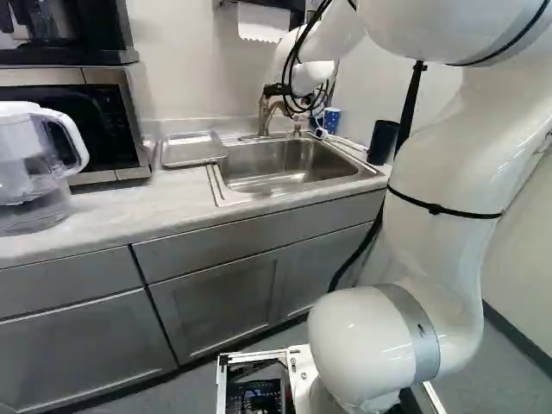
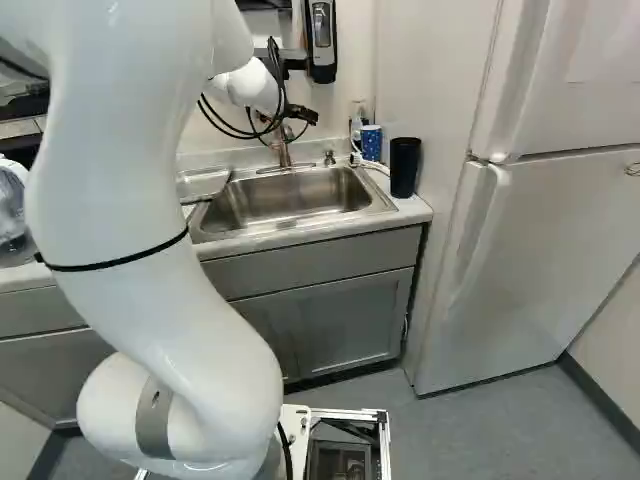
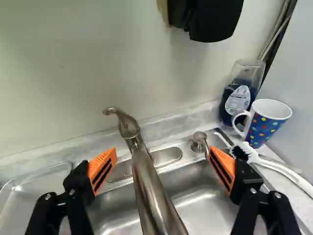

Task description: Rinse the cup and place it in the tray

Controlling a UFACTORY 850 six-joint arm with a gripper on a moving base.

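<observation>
Jaws are hanging wide apart, grasping nothing, astride the faucet [image 3: 150, 193], while the dotted cup [image 3: 266, 128] is standing beside the soap bottle [image 3: 235, 98] near a corner of the sink [image 2: 300, 226], its probably rigid, slippery, breakable ceramic calling for gentle sidewall pressure.

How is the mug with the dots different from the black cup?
The mug is blue with colorful dots and white inside, while the black cup looks plain black outside. The mug has a white handle, but no handle shows on the black cup. The black cup looks taller than the mug. Both stand upright beside the sink.
</observation>
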